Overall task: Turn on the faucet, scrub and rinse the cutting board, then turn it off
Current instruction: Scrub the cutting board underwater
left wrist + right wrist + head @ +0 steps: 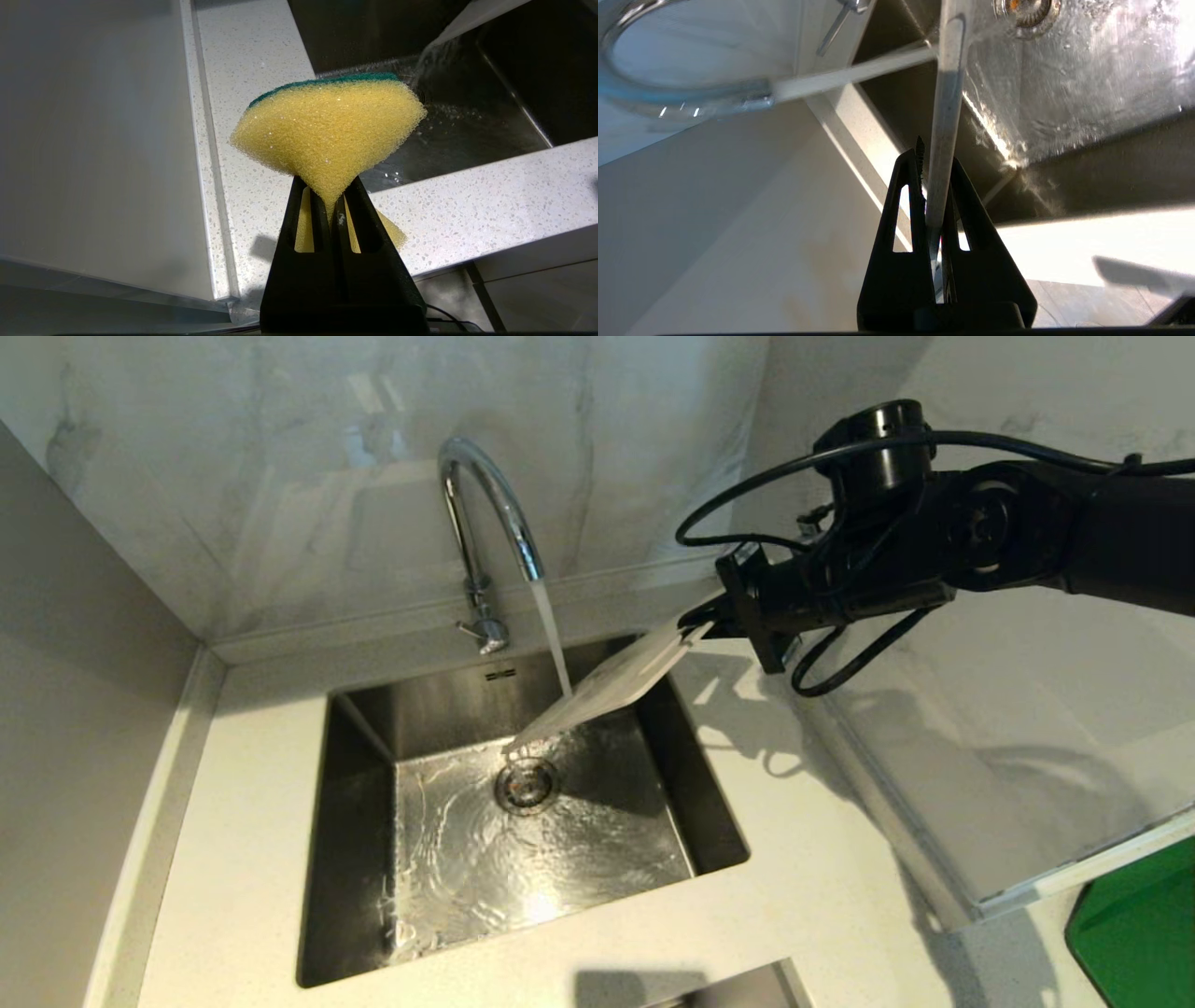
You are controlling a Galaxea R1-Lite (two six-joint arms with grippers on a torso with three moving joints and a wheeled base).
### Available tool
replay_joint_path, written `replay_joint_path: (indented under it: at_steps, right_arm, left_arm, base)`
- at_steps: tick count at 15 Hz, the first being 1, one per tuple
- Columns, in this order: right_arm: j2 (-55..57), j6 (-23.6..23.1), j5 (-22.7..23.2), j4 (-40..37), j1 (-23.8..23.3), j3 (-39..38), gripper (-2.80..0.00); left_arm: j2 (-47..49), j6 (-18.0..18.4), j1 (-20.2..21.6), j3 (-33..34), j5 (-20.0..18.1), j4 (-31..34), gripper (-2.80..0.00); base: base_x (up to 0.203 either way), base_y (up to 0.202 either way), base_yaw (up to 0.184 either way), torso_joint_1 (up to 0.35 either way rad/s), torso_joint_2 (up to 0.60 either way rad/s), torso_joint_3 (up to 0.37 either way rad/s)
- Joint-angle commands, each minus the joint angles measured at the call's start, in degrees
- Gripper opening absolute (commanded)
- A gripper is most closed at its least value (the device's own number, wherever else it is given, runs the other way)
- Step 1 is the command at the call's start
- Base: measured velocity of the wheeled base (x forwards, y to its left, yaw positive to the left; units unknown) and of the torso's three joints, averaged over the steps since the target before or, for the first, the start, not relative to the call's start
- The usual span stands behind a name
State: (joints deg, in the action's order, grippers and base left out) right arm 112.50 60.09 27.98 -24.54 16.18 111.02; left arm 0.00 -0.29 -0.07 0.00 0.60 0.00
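Right tool [934, 186] pinches the thin cream-white plastic cutting board [616, 686] by 1 edge under the chrome gooseneck faucet [490, 513]; stiff, light, likely slippery wet. Left tool [332, 196] squeezes a yellow-green sponge [327, 130].

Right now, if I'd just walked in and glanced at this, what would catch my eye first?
Probably the water pouring from the faucet onto the cutting board, which the right claw holds tilted over the steel sink by its upper edge. Next, the bright yellow-and-green sponge, pinched in the left claw above the speckled countertop beside the sink.
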Motion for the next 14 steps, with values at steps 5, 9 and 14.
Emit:
replay_joint_path:
  at_steps: [5,9,14]
  right_arm:
    - [-10.9,0.3,-0.3,-10.9,-0.2,-0.3,-2.80]
    - [-17.9,0.3,-0.4,-17.6,-0.3,-0.3,-2.80]
    - [-24.9,0.4,-0.4,-24.2,-0.4,-3.2,-2.80]
  left_arm:
    - [0.1,-0.1,0.1,0.0,0.0,0.0,-2.80]
    - [0.1,-0.1,0.0,-0.3,0.0,0.5,-2.80]
    - [0.7,0.6,0.0,-0.7,-0.2,1.8,-2.80]
  base:
    - [0.000,0.000,0.000,0.000,0.00,0.000]
    - [0.000,0.000,0.000,0.000,0.00,0.000]
    - [0.000,0.000,0.000,0.000,0.00,0.000]
